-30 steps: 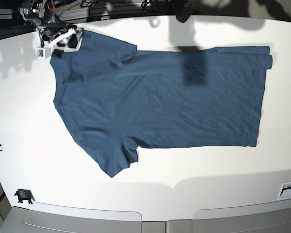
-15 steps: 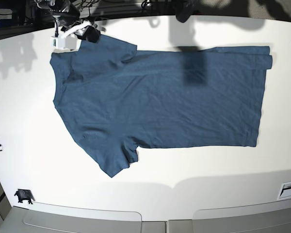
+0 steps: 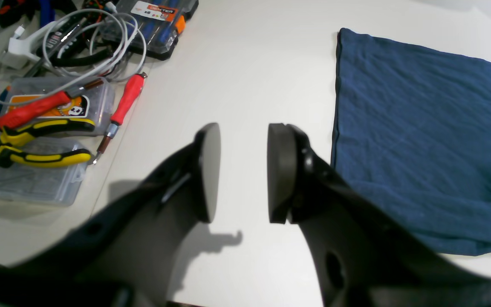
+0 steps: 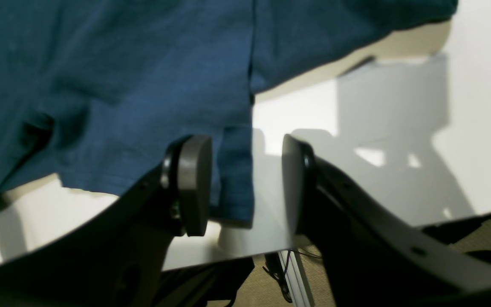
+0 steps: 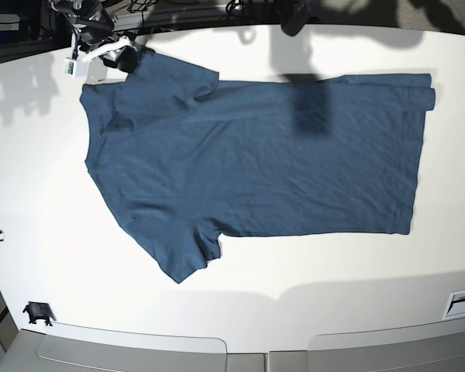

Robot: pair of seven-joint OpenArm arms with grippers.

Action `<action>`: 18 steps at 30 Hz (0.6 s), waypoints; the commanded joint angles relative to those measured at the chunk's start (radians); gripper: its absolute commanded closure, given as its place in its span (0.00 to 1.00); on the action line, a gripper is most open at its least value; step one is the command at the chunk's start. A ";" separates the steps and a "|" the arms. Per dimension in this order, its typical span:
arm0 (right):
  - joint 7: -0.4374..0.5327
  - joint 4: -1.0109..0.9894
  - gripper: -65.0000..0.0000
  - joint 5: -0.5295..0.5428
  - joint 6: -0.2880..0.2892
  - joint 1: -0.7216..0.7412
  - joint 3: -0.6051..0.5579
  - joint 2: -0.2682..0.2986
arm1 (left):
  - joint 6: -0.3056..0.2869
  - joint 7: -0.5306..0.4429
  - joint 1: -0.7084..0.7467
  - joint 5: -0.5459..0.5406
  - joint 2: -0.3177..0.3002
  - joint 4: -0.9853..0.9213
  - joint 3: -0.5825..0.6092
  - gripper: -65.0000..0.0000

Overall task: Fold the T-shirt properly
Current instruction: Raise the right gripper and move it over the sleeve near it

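- Since half a second ago the right gripper (image 5: pixel 108 56) has slid slightly toward the table's far corner; the T-shirt (image 5: pixel 256 163) lies unchanged, spread flat across the white table (image 5: pixel 333 271).
- Right gripper's jaws are spread, a sleeve edge (image 4: pixel 235 179) lying below the pads, unpinched, at the table's rim.
- Left gripper (image 3: pixel 243 170) hovers with jaws parted over bare table just beside the shirt's hem (image 3: pixel 336 94).
- Broad open surface runs along the near side.
- Pliers (image 3: pixel 36 140), screwdriver (image 3: pixel 122 106), cables (image 3: pixel 83 38) clutter the table's end.
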 commanded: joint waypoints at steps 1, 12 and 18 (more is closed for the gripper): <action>0.019 0.015 0.61 0.011 0.004 -0.006 0.004 0.008 | -0.006 -0.031 0.005 -0.021 -0.023 0.014 -0.014 0.74; -0.020 0.014 0.61 0.041 0.005 -0.006 0.004 -0.020 | -0.006 -0.031 0.005 -0.021 -0.023 0.014 -0.014 0.74; -0.023 0.008 0.61 0.029 0.005 -0.006 0.004 -0.026 | -0.006 -0.038 0.005 -0.021 -0.023 0.014 -0.014 0.74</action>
